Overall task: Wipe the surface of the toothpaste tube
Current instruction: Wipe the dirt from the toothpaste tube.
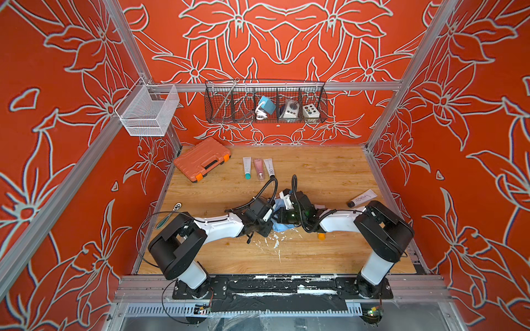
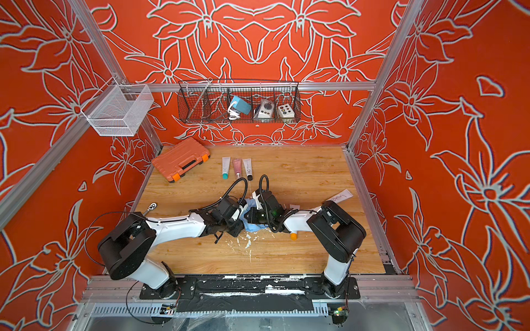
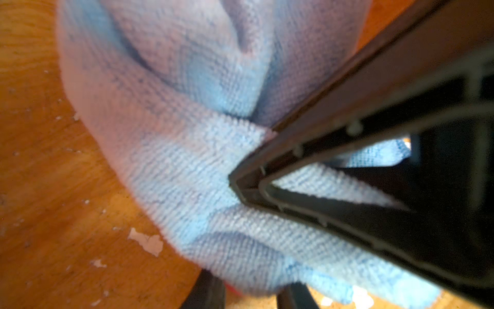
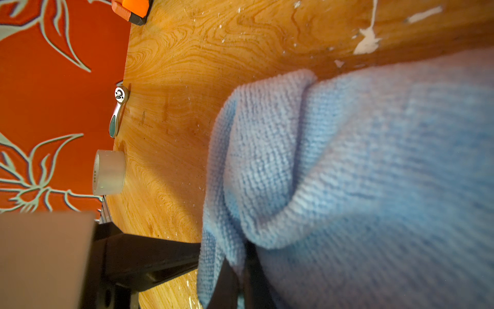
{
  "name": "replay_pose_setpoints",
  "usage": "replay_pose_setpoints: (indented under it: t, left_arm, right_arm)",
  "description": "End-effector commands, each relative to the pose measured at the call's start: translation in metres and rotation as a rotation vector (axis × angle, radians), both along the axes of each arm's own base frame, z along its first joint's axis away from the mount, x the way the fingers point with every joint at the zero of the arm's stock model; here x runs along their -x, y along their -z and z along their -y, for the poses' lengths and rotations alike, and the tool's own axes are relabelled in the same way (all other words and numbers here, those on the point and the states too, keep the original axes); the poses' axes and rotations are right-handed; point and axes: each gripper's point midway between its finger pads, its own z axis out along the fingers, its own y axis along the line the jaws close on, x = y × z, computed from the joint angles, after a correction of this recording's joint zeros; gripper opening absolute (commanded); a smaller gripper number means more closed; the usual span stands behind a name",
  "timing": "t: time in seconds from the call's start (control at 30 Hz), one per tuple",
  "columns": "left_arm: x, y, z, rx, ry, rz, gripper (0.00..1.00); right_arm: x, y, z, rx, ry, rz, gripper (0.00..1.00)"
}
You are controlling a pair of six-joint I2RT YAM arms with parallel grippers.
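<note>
Tubes in the back row: 3 – teal-capped tube (image 1: 247,167), pink tube (image 1: 259,168), white tube (image 1: 269,166)
Black-capped tubes (image 1: 362,197): 2 – one in the back row, one at the right edge
Orange cap (image 1: 321,236): 1
Blue cloth (image 1: 282,227): 1
Robot arms: 2 – left arm (image 1: 220,226), right arm (image 1: 338,222)
Orange tool case (image 1: 200,159): 1
Ratchet wrench (image 1: 177,205): 1
Tape roll (image 4: 109,172): 1
Hanging baskets: 2 – white mesh basket (image 1: 143,114), black wire basket (image 1: 220,109)
White boxes: 2 – dial box (image 1: 286,109), button box (image 1: 311,111)

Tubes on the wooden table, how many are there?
5. Back row: teal-capped tube, pink tube, black-capped tube. Right edge: white tube. Under the right arm: orange-capped tube, mostly hidden. The cloth may hide more.
</note>
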Motion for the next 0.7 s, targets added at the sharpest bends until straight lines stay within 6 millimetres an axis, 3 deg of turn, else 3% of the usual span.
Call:
replay_pose_setpoints:
  t: [0.0, 0.67]
  left_arm:
    - [-0.015, -0.011, -0.010, 0.002, -0.057, 0.061, 0.16]
    - [-0.014, -0.013, -0.010, 0.008, -0.055, 0.066, 0.15]
  right_arm:
    - [0.033, 0.054, 0.025, 0.164, -0.013, -0.161, 0.00]
    - [-0.026, 0.071, 0.078, 0.217, 0.124, -0.184, 0.00]
